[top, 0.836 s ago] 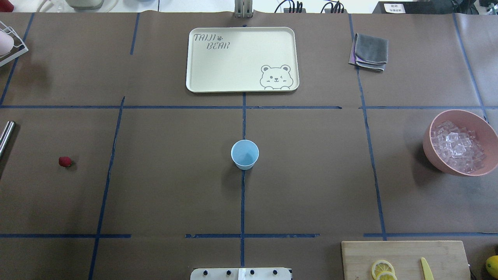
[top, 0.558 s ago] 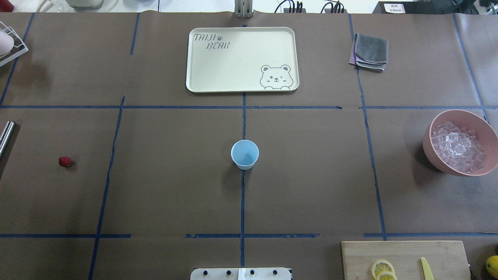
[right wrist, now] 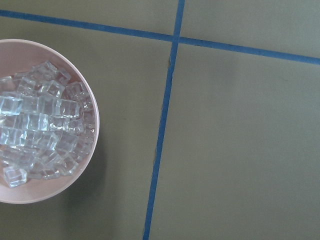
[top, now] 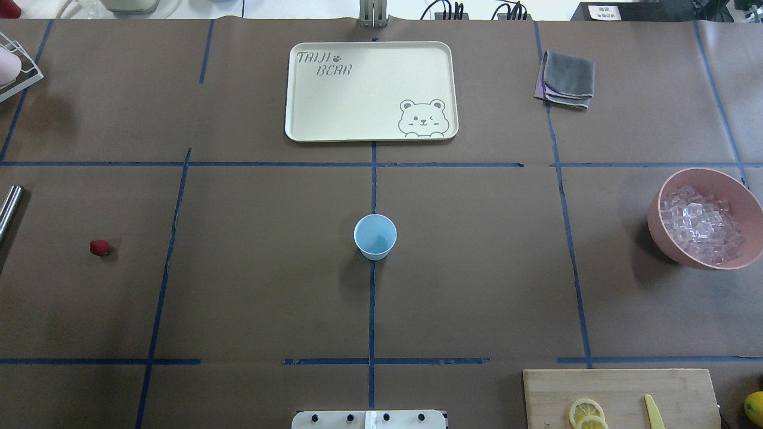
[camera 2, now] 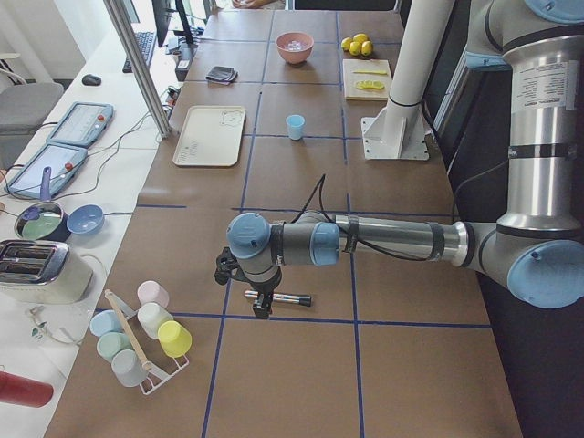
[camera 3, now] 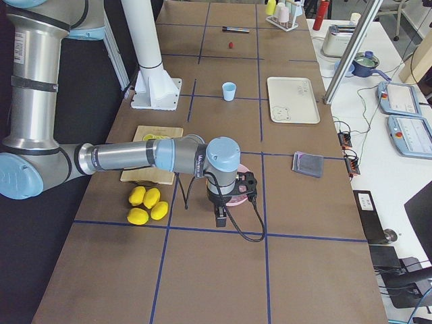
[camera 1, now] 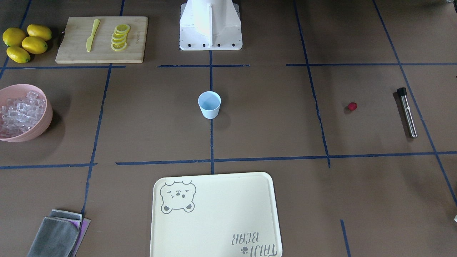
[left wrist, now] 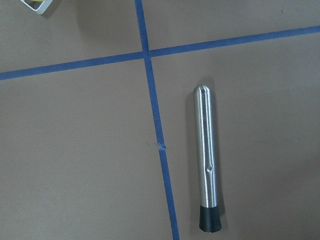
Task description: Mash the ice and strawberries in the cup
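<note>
Ice (camera 1: 18, 112) in glassy cubes fills pink bowl (camera 1: 37, 130); spread of left claw (camera 2: 261, 310), right claw (camera 3: 221, 219): cannot tell.

The left hand (camera 2: 262, 308) and right hand (camera 3: 221, 218) are too small to judge.

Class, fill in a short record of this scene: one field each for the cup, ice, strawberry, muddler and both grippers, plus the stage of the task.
cup: upright, empty, at the centre
ice: all in the pink bowl, on the robot's right
strawberry: lies alone on the robot's left, far from the cup
muddler: steel, lying flat, further left than the strawberry
left gripper: hangs over the muddler; jaws cannot be judged
right gripper: hangs by the bowl; jaws cannot be judged
stage: nothing in the cup yet
</note>
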Action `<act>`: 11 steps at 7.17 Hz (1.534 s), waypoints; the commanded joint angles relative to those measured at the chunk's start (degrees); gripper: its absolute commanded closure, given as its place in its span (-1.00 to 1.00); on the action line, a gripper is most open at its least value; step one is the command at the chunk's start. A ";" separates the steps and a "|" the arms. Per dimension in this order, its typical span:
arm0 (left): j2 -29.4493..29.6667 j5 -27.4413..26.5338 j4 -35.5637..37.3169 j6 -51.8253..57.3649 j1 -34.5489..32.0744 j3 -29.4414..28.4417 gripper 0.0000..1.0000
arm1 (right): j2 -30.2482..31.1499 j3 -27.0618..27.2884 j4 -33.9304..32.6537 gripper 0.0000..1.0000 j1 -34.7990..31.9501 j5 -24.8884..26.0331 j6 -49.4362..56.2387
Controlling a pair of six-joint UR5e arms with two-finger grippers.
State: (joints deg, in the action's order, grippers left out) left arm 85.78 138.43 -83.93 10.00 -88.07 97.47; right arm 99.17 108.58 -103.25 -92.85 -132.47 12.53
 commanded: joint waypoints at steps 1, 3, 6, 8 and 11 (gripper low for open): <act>-0.09 0.00 0.08 -0.16 0.00 0.00 -1.00 | -1.95 0.31 3.29 -1.00 1.26 -0.15 -2.85; -0.09 0.00 0.17 -0.24 0.00 0.00 -1.00 | -1.96 0.32 16.51 -1.00 9.31 0.28 -14.39; 0.00 0.00 -0.18 -0.24 0.00 -0.88 -1.00 | -5.81 -0.03 26.43 -0.99 23.12 2.39 -33.05; 0.00 0.00 -0.18 -0.24 0.00 -1.05 -1.00 | -5.91 -3.36 30.63 -0.95 27.19 4.24 -33.45; 0.00 0.09 -0.18 -0.16 0.09 -0.97 -1.00 | -6.71 -8.12 32.23 -0.73 28.43 4.07 -33.36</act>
State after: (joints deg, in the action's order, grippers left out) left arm 85.78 138.44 -84.11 9.81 -88.03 96.50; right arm 92.60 101.93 -71.51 -64.80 -128.34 -20.86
